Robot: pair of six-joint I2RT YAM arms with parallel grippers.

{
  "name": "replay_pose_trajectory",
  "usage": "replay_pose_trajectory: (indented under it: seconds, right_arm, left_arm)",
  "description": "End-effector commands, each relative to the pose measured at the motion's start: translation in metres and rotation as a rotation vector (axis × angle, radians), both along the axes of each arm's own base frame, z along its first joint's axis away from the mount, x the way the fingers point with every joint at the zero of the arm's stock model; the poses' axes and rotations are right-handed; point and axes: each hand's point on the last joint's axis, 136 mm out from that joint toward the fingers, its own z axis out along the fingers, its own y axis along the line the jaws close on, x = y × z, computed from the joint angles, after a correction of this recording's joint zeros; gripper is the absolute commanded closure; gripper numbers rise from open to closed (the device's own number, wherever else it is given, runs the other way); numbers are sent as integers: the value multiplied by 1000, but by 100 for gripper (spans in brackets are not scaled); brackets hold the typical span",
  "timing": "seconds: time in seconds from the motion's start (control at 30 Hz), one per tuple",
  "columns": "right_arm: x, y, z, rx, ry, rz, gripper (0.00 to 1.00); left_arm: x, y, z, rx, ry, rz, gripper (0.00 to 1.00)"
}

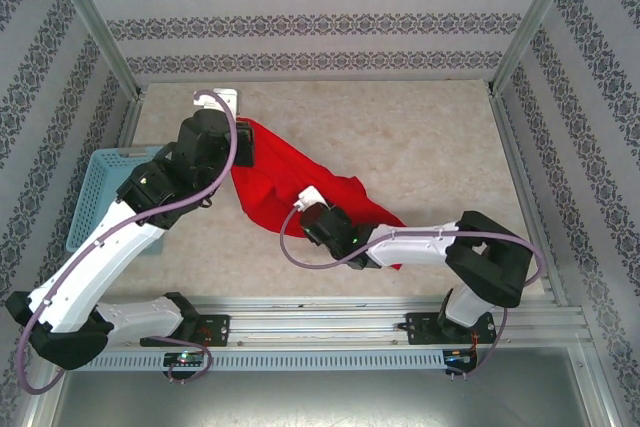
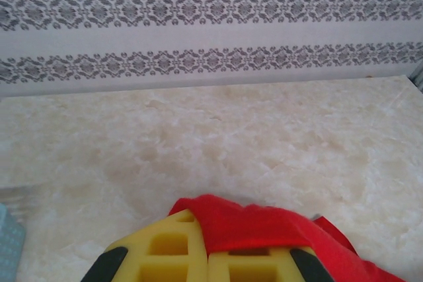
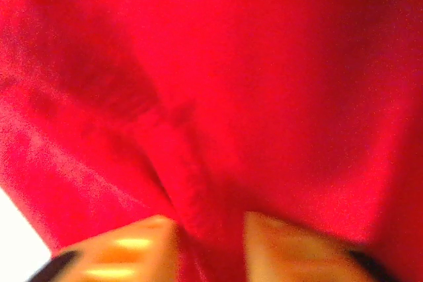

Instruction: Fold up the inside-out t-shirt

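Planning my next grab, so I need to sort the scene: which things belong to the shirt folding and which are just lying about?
In the job: red t-shirt; left gripper, shut on its cloth; right gripper, cloth between its fingers.
Lying about: light blue basket, at the left edge of the table.

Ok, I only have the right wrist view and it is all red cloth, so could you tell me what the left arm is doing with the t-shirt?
Observer: The left fingers are shut on an edge of the red t-shirt, near the table's far left corner.
Operator: Thank you. Is it lying spread flat?
Observer: No. From above it is a crumpled diagonal band, its near end tucked under the right arm.
Operator: And is anything else nearby?
Observer: A light blue mesh basket sits at the left edge, apart from the shirt.
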Motion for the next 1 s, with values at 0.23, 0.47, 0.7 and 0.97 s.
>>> replay_pose_trajectory:
  seconds: [0.23,0.47,0.7,0.97]
  right_arm:
    - [9,-79,164,269,-200,-89,100]
    - [17,-143,251,425,-251,-210,100]
    - [62,-140,344,491,-320,-223,100]
    - [147,-88,382,587,-322,-130,100]
  left_arm:
    - [23,52,6,75,35,166,100]
    - [24,63,43,21,-31,181,100]
    - [12,82,115,24,-188,219,100]
    - [33,129,148,108,-228,428,100]
